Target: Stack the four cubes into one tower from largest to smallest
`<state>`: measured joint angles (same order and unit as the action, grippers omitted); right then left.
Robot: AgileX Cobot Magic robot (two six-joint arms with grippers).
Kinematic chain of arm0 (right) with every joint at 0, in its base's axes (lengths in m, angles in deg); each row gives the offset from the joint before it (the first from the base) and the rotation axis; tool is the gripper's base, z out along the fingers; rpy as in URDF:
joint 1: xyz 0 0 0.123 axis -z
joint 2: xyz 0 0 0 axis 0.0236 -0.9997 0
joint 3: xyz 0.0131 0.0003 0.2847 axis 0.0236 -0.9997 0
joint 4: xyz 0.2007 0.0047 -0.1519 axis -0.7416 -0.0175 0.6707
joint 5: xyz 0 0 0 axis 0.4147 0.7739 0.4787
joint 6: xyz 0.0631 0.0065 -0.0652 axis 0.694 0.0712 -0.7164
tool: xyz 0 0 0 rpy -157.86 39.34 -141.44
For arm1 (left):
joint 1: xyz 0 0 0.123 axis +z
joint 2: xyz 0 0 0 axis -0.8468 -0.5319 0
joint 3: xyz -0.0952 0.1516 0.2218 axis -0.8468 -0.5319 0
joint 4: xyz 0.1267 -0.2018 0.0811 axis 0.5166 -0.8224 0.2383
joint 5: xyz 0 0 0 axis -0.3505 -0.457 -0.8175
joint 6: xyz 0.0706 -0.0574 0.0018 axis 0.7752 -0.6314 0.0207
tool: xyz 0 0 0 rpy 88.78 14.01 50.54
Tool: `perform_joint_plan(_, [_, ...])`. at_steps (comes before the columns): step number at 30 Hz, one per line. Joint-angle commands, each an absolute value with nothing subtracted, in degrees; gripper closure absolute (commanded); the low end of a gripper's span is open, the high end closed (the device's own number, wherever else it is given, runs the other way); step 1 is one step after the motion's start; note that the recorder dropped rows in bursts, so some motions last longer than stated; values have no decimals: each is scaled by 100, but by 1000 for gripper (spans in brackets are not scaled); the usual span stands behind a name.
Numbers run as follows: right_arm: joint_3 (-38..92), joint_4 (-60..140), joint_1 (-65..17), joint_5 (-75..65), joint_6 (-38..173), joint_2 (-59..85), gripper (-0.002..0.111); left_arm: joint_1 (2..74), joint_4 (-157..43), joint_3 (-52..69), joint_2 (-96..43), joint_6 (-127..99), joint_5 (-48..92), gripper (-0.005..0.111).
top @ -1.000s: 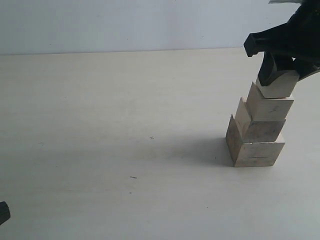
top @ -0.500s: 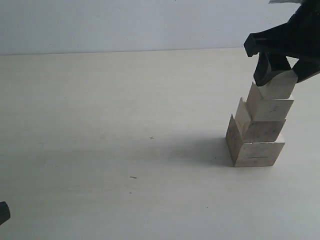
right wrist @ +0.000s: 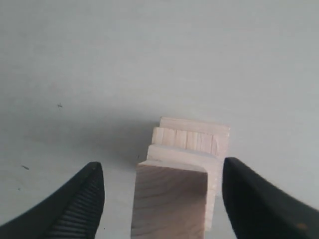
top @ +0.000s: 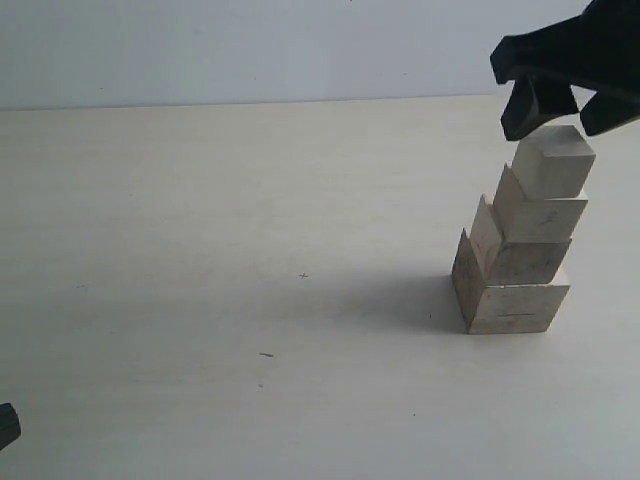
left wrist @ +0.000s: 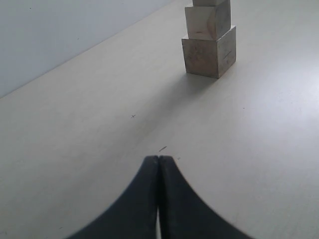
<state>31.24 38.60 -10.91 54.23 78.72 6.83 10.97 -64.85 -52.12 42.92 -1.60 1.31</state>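
Note:
All four pale wooden cubes stand as one stepped tower (top: 512,270) on the right of the table, largest (top: 510,305) at the base and smallest (top: 552,162) on top. My right gripper (top: 558,122) hovers just above the smallest cube, open, its black fingers (top: 520,118) clear of the wood. In the right wrist view the smallest cube (right wrist: 169,201) sits between the spread jaws of the right gripper (right wrist: 162,169), with gaps on both sides. My left gripper (left wrist: 158,159) is shut on nothing, low over the table far from the tower (left wrist: 209,42); only its tip (top: 5,425) shows at the bottom left.
The pale tabletop (top: 250,260) stretches wide to the left of the tower, with a few small dark specks (top: 266,354). A light wall (top: 250,50) rises behind the table's far edge.
My right gripper has opened, let go of the smallest cube and lifted slightly. The cube stays on top of the tower. The left gripper has not moved.

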Motion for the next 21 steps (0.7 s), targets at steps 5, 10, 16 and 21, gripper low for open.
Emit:
perform_joint_plan(5, [3119,4078,-1066,5275,7822,1321,44,1106,-6504,-5209,4330,-174,166,107])
perform_joint_plan(10, [3025,4127,-1066,5298,7759,1722,44,1106,-6504,-5209,4330,-174,166,107])
perform_joint_plan(16, [2004,4137,-1066,4782,7710,2738,46,1106,-6504,-5209,4330,-174,166,107])
perform_joint_plan(21, [1030,4067,-1066,4302,7710,3817,74,1106,-6504,-5209,4330,-174,166,107])
